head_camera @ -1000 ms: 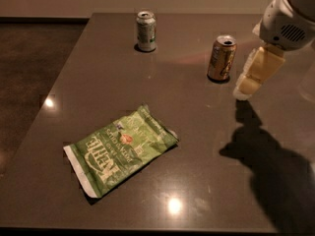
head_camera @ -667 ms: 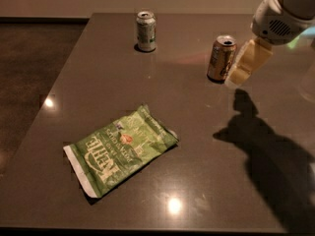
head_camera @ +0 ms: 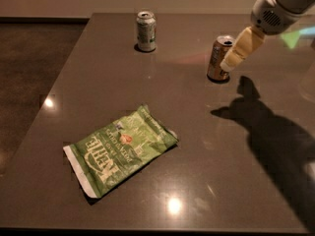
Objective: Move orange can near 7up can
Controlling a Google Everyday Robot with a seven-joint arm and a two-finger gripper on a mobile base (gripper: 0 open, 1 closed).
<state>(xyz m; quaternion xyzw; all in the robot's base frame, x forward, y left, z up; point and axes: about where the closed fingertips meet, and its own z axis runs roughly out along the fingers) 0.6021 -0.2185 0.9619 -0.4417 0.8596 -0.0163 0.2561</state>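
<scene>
Two cans are standing upright toward the far side of the table (head_camera: 256, 181): the orange can (head_camera: 218, 59) at the right, the 7up can (head_camera: 146, 31) well apart to its left. The gripper (head_camera: 229, 64) is hanging right against the orange can's right side (it is open, not yet gripping the can). The grasping step is seemingly in hand. Next, the can is needing a secure hold, then carrying leftward, far from the chip bag (head_camera: 120, 154) lying nearer the camera.
</scene>
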